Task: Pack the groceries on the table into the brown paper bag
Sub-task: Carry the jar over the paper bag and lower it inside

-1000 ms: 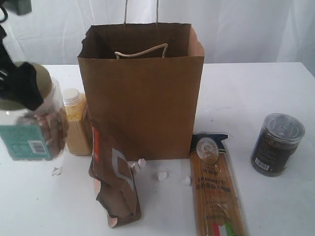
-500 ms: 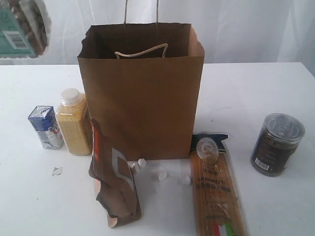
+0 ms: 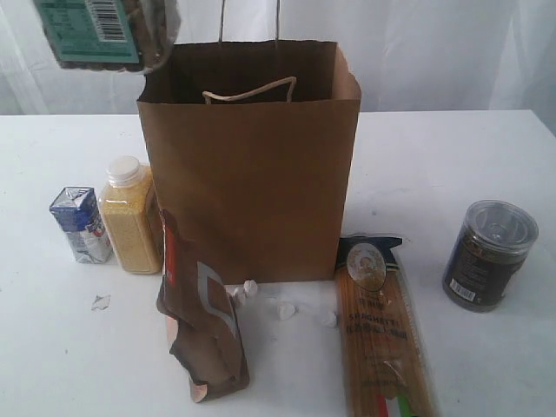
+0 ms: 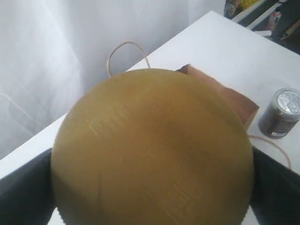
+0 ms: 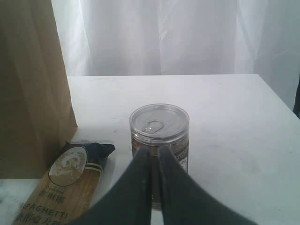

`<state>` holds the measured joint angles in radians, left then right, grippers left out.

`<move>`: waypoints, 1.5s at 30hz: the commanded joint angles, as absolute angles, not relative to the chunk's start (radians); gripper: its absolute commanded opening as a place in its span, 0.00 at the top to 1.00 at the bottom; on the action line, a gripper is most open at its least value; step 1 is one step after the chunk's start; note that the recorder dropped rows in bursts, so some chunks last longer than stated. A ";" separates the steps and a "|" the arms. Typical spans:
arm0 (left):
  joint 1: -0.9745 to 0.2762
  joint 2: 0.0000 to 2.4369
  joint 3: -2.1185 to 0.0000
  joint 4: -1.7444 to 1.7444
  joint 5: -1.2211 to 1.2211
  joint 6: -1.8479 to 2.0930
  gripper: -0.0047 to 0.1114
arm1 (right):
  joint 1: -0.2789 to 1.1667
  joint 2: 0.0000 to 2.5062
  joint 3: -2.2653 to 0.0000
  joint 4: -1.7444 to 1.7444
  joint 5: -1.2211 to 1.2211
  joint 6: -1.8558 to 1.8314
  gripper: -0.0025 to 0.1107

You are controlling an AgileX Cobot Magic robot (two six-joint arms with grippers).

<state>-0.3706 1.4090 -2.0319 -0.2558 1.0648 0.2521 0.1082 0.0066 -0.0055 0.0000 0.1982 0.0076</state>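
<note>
The clear jar [image 3: 104, 30] with a teal label hangs high at the upper left, just left of the brown paper bag's [image 3: 252, 165] open top. In the left wrist view its tan lid [image 4: 152, 140] fills the picture, and my left gripper [image 4: 152, 197] holds it, spread wide, with dark fingers [image 4: 23, 187] at both sides. On the table [image 3: 434, 156] stand the yellow-filled bottle [image 3: 130, 217], the carton [image 3: 81, 224] and the dark jar [image 3: 488, 254]; the foil pouch [image 3: 201, 321] and spaghetti packet [image 3: 378, 339] lie in front. My right gripper [image 5: 153, 152] is shut, empty, just short of the dark jar [image 5: 159, 136].
Small white crumbs [image 3: 285, 309] lie before the bag, and one scrap [image 3: 101, 301] at the left. A white curtain [image 3: 417, 52] closes off the back. The bag's twisted handles [image 3: 249, 89] stand at its mouth.
The clear jar rose from the table's left side to the top of the view, then shifted right toward the bag's mouth. This uncovered the carton and bottle.
</note>
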 commanded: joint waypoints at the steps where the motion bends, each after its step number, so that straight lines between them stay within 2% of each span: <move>1: -0.372 1.447 -2.082 -0.340 0.994 0.293 0.96 | 0.110 0.000 0.000 -0.007 0.185 0.000 0.93; 26: -0.376 1.628 -2.141 -0.478 0.996 0.349 0.96 | 0.110 0.000 0.000 -0.007 0.185 0.000 0.93; 37: -0.465 1.669 -2.141 -0.309 0.995 0.331 0.96 | 0.110 0.000 0.000 -0.007 0.185 0.000 0.93; 45: -0.465 1.669 -2.035 -0.306 0.976 0.333 0.96 | 0.110 0.000 0.000 -0.007 0.185 0.000 0.93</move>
